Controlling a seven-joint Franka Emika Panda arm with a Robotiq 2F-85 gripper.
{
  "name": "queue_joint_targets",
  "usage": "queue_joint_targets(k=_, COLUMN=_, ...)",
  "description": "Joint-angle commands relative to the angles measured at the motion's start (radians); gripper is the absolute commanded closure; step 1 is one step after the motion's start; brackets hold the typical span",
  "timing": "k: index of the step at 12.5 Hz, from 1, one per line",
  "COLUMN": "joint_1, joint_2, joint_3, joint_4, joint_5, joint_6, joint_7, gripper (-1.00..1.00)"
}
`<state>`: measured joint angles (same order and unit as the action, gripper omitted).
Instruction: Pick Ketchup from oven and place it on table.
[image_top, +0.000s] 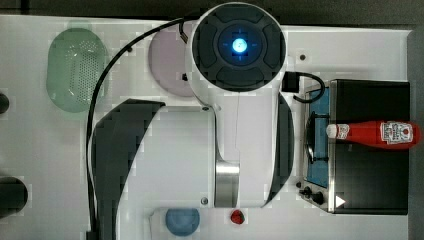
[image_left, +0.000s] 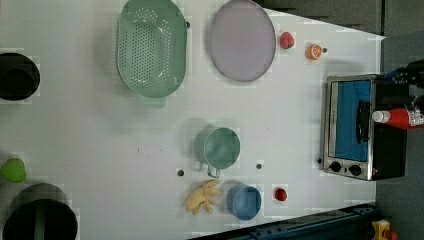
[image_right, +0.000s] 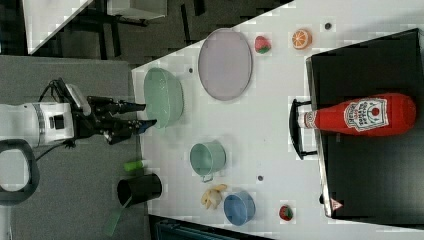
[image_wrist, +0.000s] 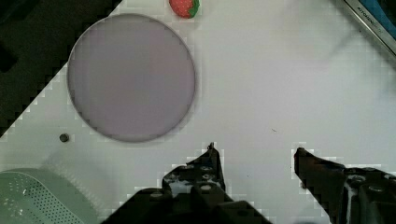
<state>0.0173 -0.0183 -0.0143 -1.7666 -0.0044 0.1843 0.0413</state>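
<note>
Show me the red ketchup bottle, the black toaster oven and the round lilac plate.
Red ketchup bottle (image_right: 367, 116): right view, on its label.
Black toaster oven (image_top: 370, 170): top view, on its roof.
Round lilac plate (image_left: 242, 40): left view, at its centre.

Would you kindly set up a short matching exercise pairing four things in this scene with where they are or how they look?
Things:
1. ketchup
2. colander
3. plate
4. gripper

Descriptions:
A. lilac and round, on the table beside a strawberry
B. lying on its side on top of the oven
C. fingers apart, holding nothing
D. green, full of small holes

Pairs: 1-B, 2-D, 3-A, 4-C
</note>
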Motion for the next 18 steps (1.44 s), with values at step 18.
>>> queue_joint_targets(k=18, joint_1=-0.052, joint_2=-0.004, joint_3=-0.463, joint_4=-0.073, joint_5=0.003, joint_6=0.177, joint_7=-0.001, gripper=-1.00)
